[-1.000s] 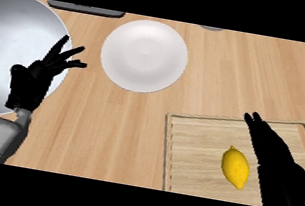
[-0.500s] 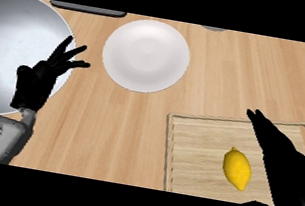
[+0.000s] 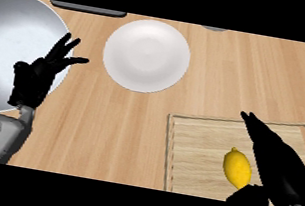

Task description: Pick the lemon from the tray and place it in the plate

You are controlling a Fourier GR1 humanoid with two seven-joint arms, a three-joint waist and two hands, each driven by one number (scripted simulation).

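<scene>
Lemon on the tray, with the right robot hand open alongside it.

The right robot hand lies over the tray's right part. Its fingers are stretched straight toward the far rim and its thumb is bent in below the lemon's near end; it has hold of nothing. The single lemon lies lengthwise on the wood, just beside that robot hand's inner edge; whether they touch cannot be told. There is one tray, at the worktop's near right. One white plate sits well apart from it, farther back and toward the middle, with nothing on it. The left robot hand rests at the left with spread fingers pointing up, holding nothing, over the rim of one large metal bowl.
</scene>
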